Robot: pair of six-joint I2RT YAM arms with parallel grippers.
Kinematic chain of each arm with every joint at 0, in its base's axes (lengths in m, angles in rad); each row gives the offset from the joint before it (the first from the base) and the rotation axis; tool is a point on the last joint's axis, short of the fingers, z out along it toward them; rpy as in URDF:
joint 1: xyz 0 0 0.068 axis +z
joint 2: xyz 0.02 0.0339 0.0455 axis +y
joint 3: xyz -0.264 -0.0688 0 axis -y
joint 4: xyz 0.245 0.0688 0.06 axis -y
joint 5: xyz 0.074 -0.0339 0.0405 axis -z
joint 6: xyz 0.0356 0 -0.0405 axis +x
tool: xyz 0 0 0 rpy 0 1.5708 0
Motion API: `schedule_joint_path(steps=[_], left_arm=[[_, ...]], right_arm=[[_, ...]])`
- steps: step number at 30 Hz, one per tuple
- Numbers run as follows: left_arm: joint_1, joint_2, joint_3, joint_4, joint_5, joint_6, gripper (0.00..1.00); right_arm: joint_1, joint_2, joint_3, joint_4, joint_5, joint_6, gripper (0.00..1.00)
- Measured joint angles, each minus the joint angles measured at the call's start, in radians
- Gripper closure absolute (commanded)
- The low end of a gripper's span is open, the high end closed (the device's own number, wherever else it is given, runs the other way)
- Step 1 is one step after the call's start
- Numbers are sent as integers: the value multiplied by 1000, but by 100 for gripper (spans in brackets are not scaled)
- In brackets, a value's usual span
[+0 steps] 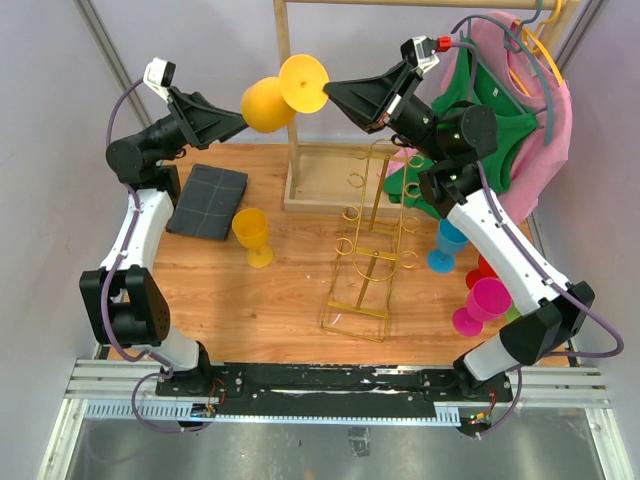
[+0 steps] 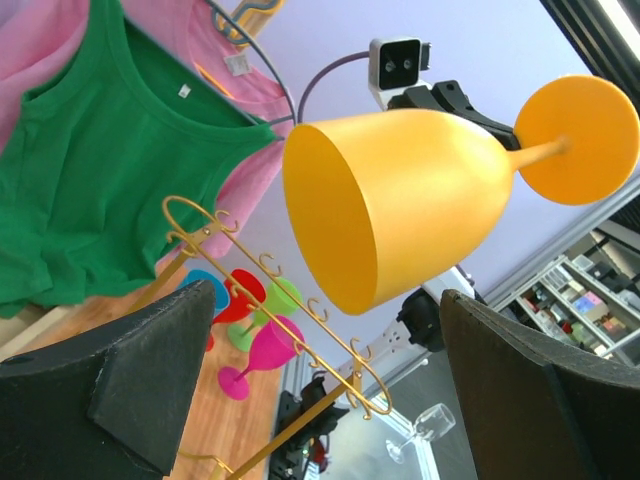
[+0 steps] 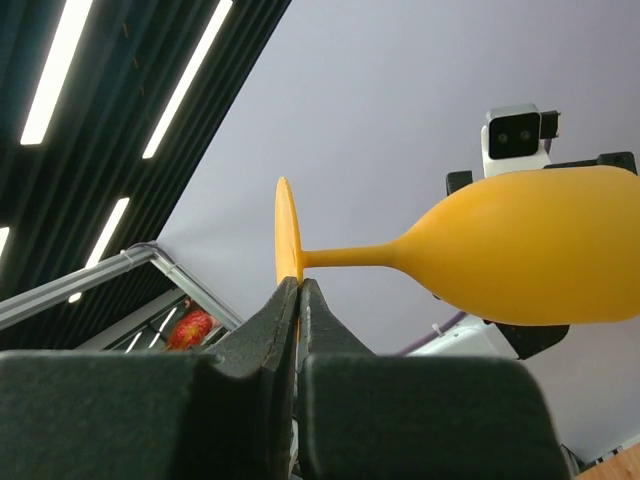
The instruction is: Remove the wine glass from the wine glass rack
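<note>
Desk from above: the wooden desk (image 1: 290,300) carries the gold wine glass rack (image 1: 365,262) near its middle, and I can see no glass on its rings.
Wine glass from above: the orange wine glass (image 1: 268,104) hangs on its side in the air over the far left of the desk. It is well apart from the rack, with its bowl toward the left arm.
Right gripper from above: the right gripper (image 1: 328,95) is clamped on the foot disc. Its arm reaches up and across to the left, elbow bent out to the right of the rack.
Left gripper from above: the left gripper (image 1: 242,118) sits just beside the bowl. Its arm rises from the base and leans right.
Left wrist view: both fingers (image 2: 150,370) stand wide apart, holding nothing. The bowl's mouth faces the camera, just beyond them and a little above the gap.
Handover, judged: the glass looks already off the rack, so the step is likely a pass or a set-down. For a pass, the left fingers should straddle the bowl squarely before closing, and the right should let go only once that grip is firm.
Right wrist view: the fingers (image 3: 262,345) are pressed together on the thin edge of the foot, with the stem horizontal and the bowl to the right.
Risk, judged: an edge pinch resists twisting poorly, so move slowly.
</note>
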Motion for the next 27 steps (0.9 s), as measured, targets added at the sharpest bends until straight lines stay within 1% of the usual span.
schedule_joint_path(steps=[6,11,19,27], left_arm=[[-2,0,0,75,-2,-38,1],[-6,0,1,117,-8,-63,1],[-38,-14,26,132,-14,-72,1],[-48,-46,35,151,-27,-76,1]], right_arm=[[14,3,-25,77,30,5,99],[14,3,-55,93,40,6,99],[20,3,-72,135,57,13,99],[42,3,-150,171,70,30,99]])
